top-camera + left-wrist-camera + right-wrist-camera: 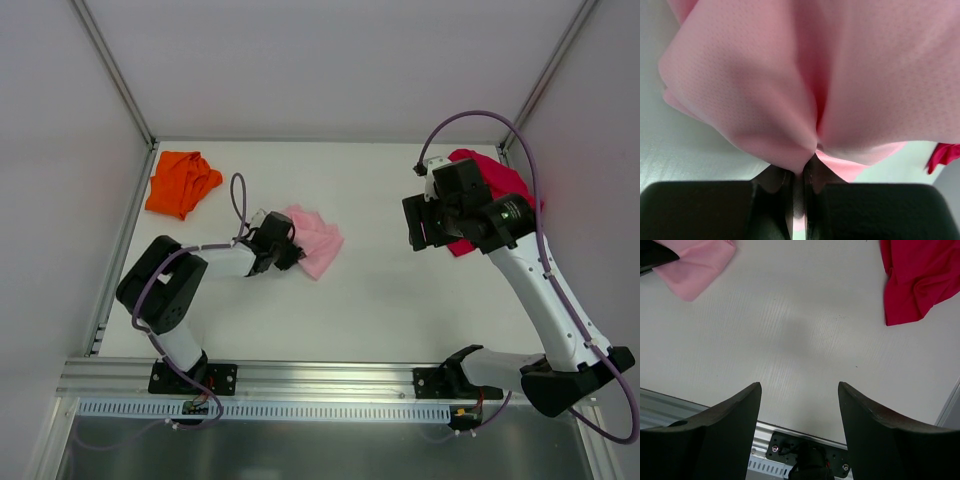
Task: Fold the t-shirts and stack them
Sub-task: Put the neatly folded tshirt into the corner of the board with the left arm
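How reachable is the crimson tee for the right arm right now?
Likely reachable. The right hand is open and empty, the crimson tee lies close beside it, and only bare table shows between them.

From the left wrist, the pink shirt [840, 75] fills the view, runs off the top and the right side, and is blurred close to the lens. The red shirt [942, 155] is only a sliver at the right edge. From above, the right arm [480, 215] covers the middle of the red shirt, and the left gripper [296, 252] hides the pink shirt's near-left edge. From the right wrist, the top edge cuts off both shirts.
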Robot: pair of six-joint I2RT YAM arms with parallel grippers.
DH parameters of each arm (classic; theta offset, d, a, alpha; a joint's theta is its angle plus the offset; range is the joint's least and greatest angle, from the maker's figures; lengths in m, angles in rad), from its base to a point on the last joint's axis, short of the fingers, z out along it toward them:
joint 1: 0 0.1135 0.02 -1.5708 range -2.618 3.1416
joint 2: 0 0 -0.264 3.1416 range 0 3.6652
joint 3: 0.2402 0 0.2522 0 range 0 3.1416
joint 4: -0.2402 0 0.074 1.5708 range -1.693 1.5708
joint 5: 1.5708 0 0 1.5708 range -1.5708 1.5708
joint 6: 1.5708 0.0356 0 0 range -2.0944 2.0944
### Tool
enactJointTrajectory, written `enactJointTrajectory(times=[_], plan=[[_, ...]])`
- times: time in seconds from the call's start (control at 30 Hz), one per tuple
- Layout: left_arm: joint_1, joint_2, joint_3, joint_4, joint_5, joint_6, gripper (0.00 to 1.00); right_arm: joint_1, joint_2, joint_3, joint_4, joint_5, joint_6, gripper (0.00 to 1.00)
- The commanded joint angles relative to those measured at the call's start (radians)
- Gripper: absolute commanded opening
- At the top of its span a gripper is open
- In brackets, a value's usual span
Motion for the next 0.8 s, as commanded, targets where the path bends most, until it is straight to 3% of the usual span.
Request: enactJointTrajectory(times=[0.0, 0.17, 0.77], plan=[[-0.003, -0.011, 0.024, -0.209, 0.0, 0.181, 0.0, 0.008, -0.027, 0.022, 0.004, 0.002, -0.006, 0.68], [0.012, -0.061, 0.2, -0.379, -0.129, 0.268, 0.0, 0.008, -0.031, -0.014, 0.032, -0.026, -0.001, 0.67], [0.192, 0.176, 0.769, -0.691, -0.063, 0.475, 0.0, 0.008, -0.117, -0.145, 0.133, -0.049, -0.001, 0.67]])
